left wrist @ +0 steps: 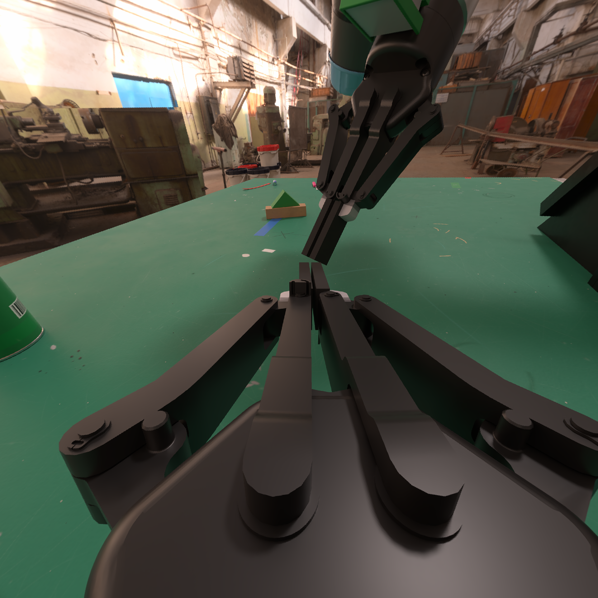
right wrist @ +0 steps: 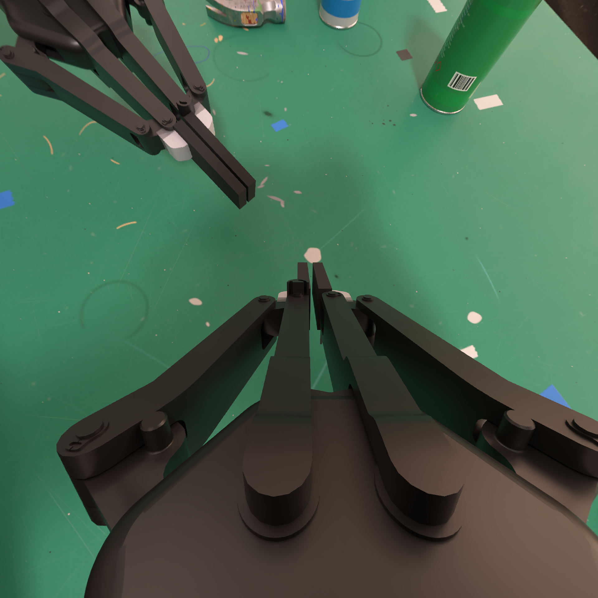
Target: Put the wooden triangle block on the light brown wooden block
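- Here, the tall green spray can with a barcode label (right wrist: 466, 61) stands upright at the upper right of the right wrist view; a blue-and-white can (right wrist: 339, 13) and a silvery claw hammer head sit at the top edge.
- The left gripper (left wrist: 311, 266), low-centre in its own view, has its jaws pressed together and holds nothing.
- The right gripper (right wrist: 310, 265) is likewise closed and empty above the green table mat (right wrist: 420, 226).
- The green wooden triangle block (left wrist: 284, 199) rests on the light brown wooden block (left wrist: 286, 212), above centre in the left wrist view, well apart from both grippers.
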Robot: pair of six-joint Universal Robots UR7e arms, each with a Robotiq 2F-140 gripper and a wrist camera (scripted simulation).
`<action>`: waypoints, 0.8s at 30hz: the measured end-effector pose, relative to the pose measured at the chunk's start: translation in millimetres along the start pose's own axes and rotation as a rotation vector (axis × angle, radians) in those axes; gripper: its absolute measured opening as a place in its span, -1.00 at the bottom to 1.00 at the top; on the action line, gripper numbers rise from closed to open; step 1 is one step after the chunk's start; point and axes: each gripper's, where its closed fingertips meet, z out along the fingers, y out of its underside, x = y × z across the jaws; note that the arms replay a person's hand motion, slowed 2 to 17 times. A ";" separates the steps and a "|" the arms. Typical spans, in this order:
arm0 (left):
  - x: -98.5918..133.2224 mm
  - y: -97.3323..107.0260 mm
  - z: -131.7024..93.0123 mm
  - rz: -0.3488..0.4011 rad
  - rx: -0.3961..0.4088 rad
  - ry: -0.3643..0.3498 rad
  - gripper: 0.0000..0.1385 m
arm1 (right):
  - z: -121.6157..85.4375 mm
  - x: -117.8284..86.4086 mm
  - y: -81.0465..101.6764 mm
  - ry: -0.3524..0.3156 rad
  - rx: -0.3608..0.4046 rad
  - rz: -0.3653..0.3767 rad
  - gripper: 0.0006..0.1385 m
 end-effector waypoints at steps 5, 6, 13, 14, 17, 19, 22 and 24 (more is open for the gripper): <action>0.2 0.2 0.2 0.001 -0.002 0.001 -0.97 | 1.2 3.9 9.0 0.046 -0.062 -0.039 -0.87; 0.2 0.2 0.2 0.001 -0.002 0.001 -0.97 | 1.7 4.5 11.2 0.057 -0.077 -0.049 -0.85; 0.2 0.6 0.6 0.003 -0.006 0.001 -0.97 | 7.8 -1.3 16.5 0.090 -0.110 -0.101 -0.71; 0.2 0.6 0.6 0.003 -0.006 0.000 -0.97 | 8.6 -2.8 16.7 0.087 -0.108 -0.102 -0.70; 0.3 0.7 0.7 0.004 -0.007 0.000 -0.97 | 10.5 -5.8 17.1 0.078 -0.099 -0.097 -0.64; 0.4 0.7 0.8 0.005 -0.007 0.000 -0.97 | 11.4 -6.9 16.4 0.072 -0.088 -0.084 -0.60; 0.6 0.7 0.8 0.007 -0.007 0.000 -0.97 | 12.0 -6.9 14.5 0.065 -0.068 -0.062 -0.55; 0.7 0.7 0.8 0.008 -0.008 0.000 -0.97 | 11.9 -5.1 12.1 0.066 -0.050 -0.045 -0.53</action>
